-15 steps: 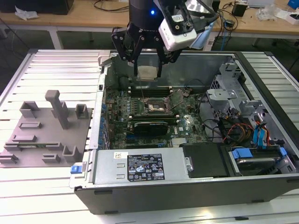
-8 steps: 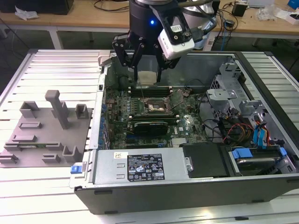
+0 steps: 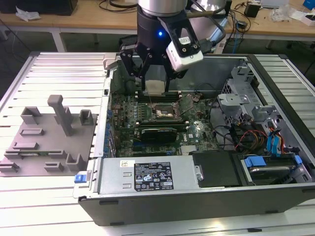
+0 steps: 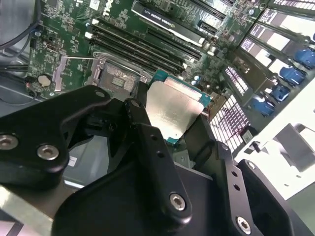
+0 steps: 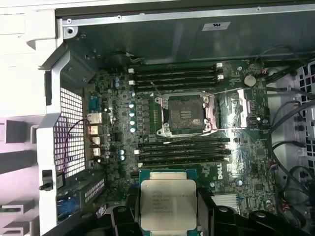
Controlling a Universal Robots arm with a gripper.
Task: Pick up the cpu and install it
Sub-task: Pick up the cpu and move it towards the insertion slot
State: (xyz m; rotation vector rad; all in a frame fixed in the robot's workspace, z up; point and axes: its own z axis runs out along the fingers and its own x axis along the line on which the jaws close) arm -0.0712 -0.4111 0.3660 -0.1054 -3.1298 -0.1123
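First wrist view, black pincer [image 5: 168, 209] clamped on flat silvery square cpu [image 5: 168, 199], dark metal-rimmed socket [image 5: 186, 114] near

**Print and labels, none readable**

A black label [image 3: 152, 176] with white print and symbols sits on the metal cover [image 3: 110, 177] along one long edge of the case [image 3: 197, 204]. Faint lines of print cross the cpu [image 5: 168, 204] top. A small white sticker [image 5: 215, 25] marks a case wall. The wording cannot be made out.

A grey plastic fixture [image 3: 47, 142] is lying on the silver slatted table [image 3: 64, 73] at the exterior view's left, beside a black computer case [image 3: 206, 204].
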